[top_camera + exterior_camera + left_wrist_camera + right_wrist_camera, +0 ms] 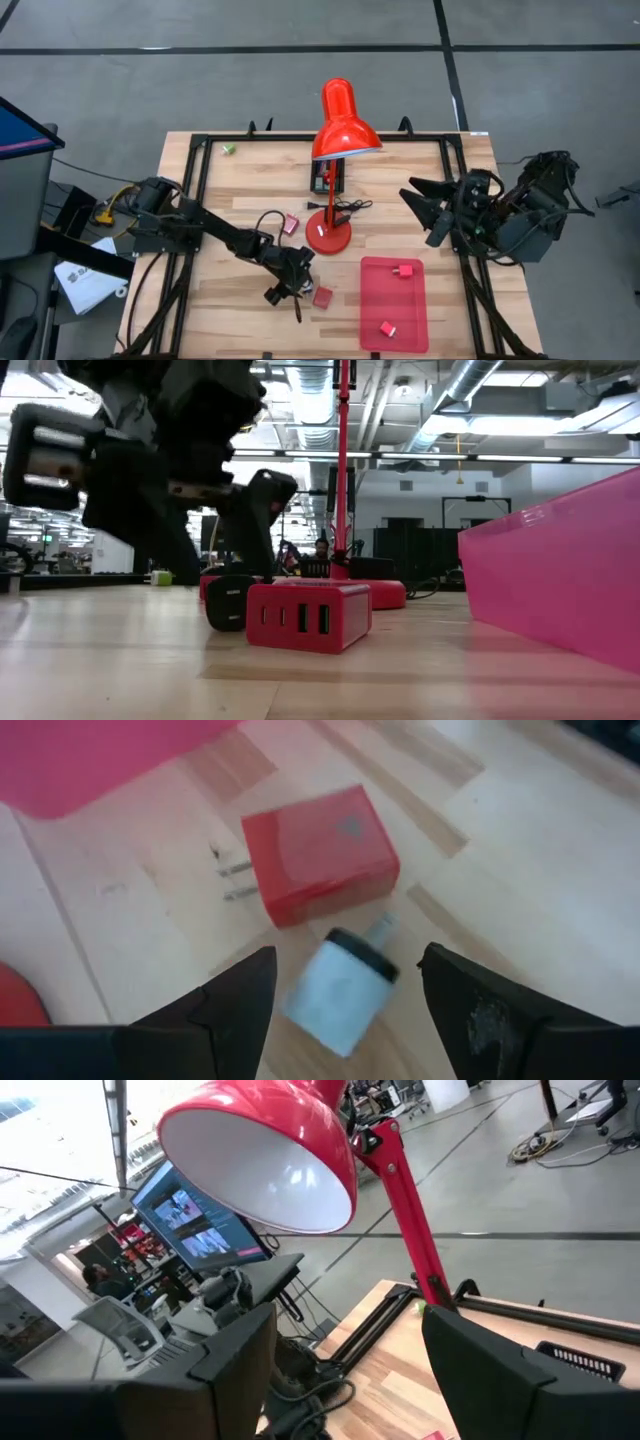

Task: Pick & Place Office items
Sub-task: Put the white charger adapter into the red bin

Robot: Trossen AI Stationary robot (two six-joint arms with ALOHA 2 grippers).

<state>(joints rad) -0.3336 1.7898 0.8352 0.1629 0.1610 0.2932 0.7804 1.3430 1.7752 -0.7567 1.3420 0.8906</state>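
Red and boxy, a plastic charger block [322,853] with two thin metal prongs on one side lies flat on the pale wooden tabletop [240,190], just ahead of the left gripper [345,990]. This gripper is low over the wood with its two dark fingers spread apart. Between the fingers is a small white piece [338,990] with a black band and a short stub; I cannot tell if the fingers touch it. It lies just beside the red block. A flat pink tray [394,305] of smooth plastic is near this gripper, beyond the block, and holds two small red pieces [404,271]. Another pink piece [291,224] and a small green one [228,149] lie farther off on the wood. The right gripper [425,208] waits at the tabletop's right edge, its fingers spread and empty, facing the glossy red lamp [338,130].
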